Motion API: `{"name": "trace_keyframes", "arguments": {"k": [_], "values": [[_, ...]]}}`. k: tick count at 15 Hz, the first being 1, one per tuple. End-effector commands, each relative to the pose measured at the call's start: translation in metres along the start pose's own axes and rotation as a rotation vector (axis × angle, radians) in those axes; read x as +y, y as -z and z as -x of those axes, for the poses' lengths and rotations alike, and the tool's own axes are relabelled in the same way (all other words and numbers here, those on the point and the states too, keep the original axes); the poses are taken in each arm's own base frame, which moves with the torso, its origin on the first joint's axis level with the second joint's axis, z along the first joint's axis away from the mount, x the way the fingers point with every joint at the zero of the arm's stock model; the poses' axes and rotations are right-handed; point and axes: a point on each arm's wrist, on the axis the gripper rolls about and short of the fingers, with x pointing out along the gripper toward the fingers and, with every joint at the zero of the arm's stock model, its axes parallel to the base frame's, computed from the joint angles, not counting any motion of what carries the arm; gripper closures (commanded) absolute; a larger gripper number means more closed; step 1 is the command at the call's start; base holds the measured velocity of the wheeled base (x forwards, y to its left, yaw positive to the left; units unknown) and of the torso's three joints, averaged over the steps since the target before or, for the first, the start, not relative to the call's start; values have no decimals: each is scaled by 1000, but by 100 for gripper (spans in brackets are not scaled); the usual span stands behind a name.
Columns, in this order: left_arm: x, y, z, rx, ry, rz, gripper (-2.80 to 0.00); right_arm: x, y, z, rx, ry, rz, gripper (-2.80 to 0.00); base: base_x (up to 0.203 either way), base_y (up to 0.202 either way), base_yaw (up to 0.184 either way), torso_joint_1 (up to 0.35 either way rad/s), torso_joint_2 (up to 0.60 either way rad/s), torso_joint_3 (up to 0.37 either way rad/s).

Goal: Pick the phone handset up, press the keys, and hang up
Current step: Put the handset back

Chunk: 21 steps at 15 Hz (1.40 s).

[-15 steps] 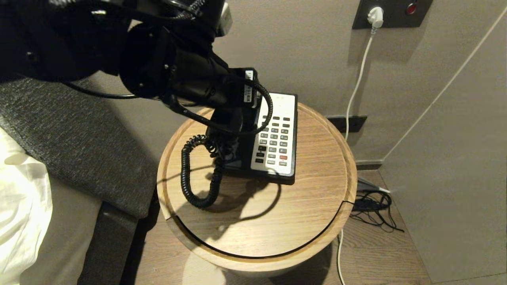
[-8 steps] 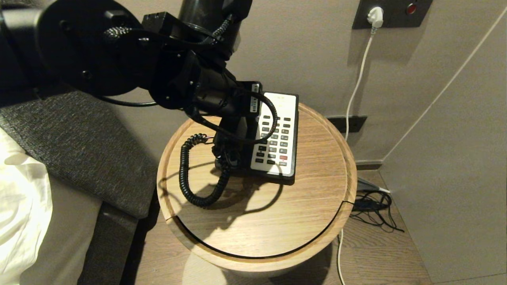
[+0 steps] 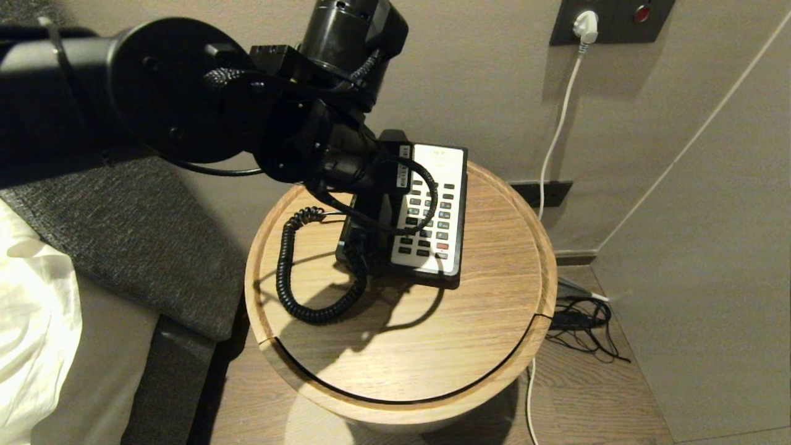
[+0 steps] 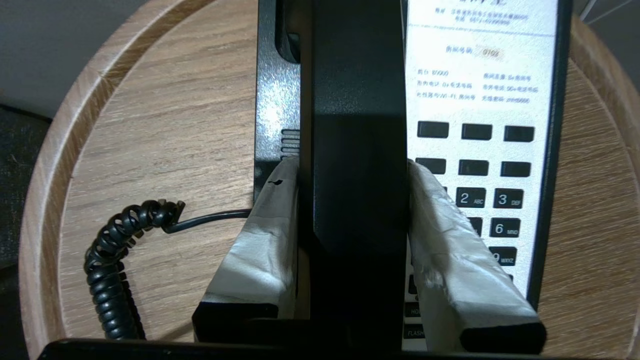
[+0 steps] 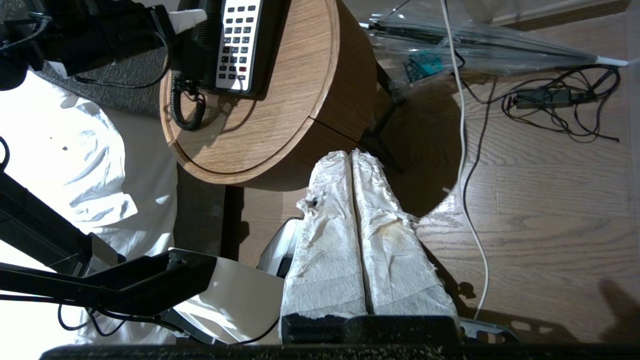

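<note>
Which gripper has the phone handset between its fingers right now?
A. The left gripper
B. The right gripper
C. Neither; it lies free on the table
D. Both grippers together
A. In the left wrist view the left gripper has its white-wrapped fingers on either side of the phone handset over the phone base, while the right gripper is shut and empty, off the round table, above the floor.

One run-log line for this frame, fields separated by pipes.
left gripper: shut on phone handset, over phone base | right gripper: shut, empty, parked off round side table | keys: untouched
</note>
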Motion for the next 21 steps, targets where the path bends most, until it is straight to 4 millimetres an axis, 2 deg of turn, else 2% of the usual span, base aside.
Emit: {"name": "trace_keyframes", "arguments": {"k": [1,18,19,21], "values": [[0,2,-3,13,-7,-4,0,0,0,-2,10,7,0,0,0,0,0,0,0,0],[2,9,-3,60,-14,-47,0,0,2,-4,22,10,2,0,0,0,0,0,0,0],[1,6,-2,46,-11,-40,-280,0,2,-4,23,11,2,0,0,0,0,0,0,0],[2,5,0,41,-9,-37,-280,0,3,-5,27,12,3,0,0,0,0,0,0,0]]}}
